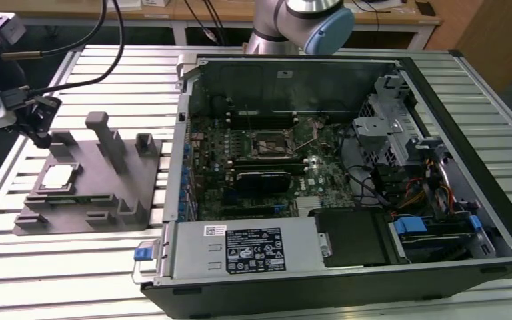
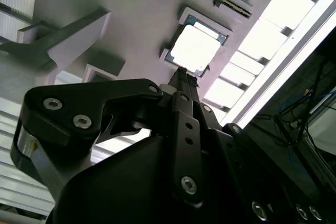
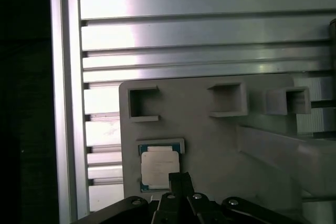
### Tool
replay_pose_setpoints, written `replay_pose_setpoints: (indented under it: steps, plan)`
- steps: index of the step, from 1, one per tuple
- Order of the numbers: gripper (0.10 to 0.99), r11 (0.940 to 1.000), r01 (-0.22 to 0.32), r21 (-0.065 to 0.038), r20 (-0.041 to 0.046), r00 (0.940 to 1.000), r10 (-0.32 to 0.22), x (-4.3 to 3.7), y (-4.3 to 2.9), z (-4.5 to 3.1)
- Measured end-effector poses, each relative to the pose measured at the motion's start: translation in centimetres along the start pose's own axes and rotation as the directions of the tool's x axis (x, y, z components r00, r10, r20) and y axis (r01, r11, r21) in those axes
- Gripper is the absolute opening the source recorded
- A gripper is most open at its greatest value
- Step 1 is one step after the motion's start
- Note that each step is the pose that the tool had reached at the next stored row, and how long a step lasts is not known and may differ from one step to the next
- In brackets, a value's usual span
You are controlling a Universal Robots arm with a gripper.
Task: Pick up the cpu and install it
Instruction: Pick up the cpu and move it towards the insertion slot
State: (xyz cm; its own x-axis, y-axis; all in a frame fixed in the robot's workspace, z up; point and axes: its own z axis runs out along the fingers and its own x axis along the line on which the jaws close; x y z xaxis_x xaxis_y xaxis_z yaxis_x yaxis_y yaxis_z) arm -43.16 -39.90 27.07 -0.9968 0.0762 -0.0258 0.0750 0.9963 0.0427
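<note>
The cpu (image 1: 59, 177) is a small silver-topped square chip lying flat in a shallow pocket of the grey moulded fixture (image 1: 105, 200), at the exterior view's left. In both wrist views the cpu (image 3: 159, 167) (image 2: 195, 50) lies just beyond the fingertips. My gripper (image 1: 42, 139) hangs above the fixture's far edge, a little short of the chip. Its black fingers (image 3: 181, 181) are pressed together, and the gripper (image 2: 184, 73) is shut with nothing in it. The open socket (image 1: 269, 142) sits in the middle of the motherboard inside the computer case.
The open computer case (image 1: 176, 73) lies on its side on the slatted aluminium table (image 1: 78, 280), to the exterior view's right of the fixture. Upright blocks (image 1: 102, 130) rise from the fixture beside the chip. Cables (image 1: 114, 27) hang at the back.
</note>
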Motion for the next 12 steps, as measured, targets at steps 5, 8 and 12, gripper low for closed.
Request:
replay_pose_setpoints:
  steps: [5,8,12]
  plan:
    - [0.106,1.0,0.0,0.0,0.0,1.0,0.0,0.12,-0.03,0.46]
    - [0.106,1.0,0.0,0.0,0.0,1.0,0.0,0.18,-0.05,0.76]
    - [0.106,1.0,0.0,0.0,0.0,1.0,0.0,0.24,-0.07,1.14]
